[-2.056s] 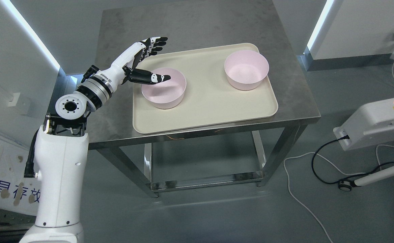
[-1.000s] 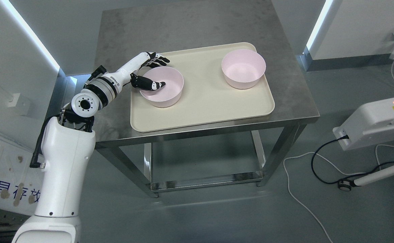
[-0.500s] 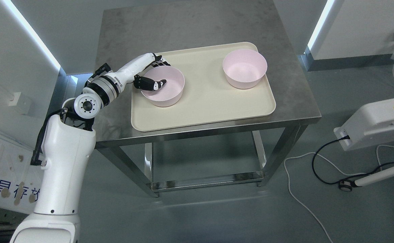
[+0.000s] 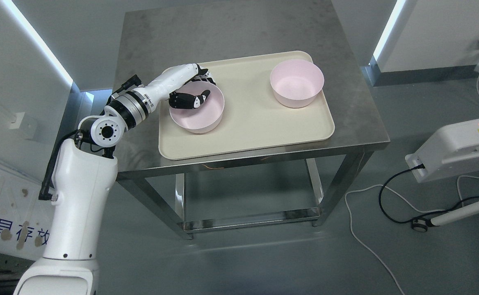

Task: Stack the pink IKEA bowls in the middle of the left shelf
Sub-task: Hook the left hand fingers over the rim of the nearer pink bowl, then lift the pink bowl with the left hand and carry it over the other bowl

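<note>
While the left robot hand (image 4: 191,91) pinches the near bowl (image 4: 197,110) at its far-left rim, thumb inside and fingers (image 4: 205,73) curled over the outer wall, the bowl sits on the tray (image 4: 247,131), possibly tipped a little. The second bowl (image 4: 297,83) stands well to the hand's right on the same tray. A one-sided rim pinch is the risk: lifted, the bowl could swing, slip free, or drag the tray across the surface (image 4: 231,28).
</note>
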### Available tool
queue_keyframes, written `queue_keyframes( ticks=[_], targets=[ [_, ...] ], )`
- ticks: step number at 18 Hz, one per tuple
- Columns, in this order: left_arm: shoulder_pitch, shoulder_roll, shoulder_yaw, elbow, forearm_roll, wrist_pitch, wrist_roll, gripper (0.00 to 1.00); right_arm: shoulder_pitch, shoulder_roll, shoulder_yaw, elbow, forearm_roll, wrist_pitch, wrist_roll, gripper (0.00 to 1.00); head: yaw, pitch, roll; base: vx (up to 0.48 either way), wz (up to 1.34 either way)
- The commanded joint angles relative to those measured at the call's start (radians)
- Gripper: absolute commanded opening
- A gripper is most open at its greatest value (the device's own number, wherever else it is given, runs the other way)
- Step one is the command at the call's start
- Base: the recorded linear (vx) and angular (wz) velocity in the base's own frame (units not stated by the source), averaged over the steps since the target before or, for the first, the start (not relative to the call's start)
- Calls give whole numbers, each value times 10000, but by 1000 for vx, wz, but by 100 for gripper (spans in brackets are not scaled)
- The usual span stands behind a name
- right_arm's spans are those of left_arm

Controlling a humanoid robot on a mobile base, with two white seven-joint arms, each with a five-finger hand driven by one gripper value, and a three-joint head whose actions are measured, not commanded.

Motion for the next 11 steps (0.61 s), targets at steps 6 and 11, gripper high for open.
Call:
queue_keyframes(
  ticks=[6, 11],
  targets=[
    [-758, -1976, 931, -107, 428, -36, -435, 0, 15, -175, 0, 0, 0, 3, -3, 100, 0, 0, 0, 0, 0],
    [-2553, -2034, -1300, -1, 1284, 224, -681, 1, -1, -175, 0, 0, 0, 3, -3, 100, 0, 0, 0, 0, 0]
  ],
)
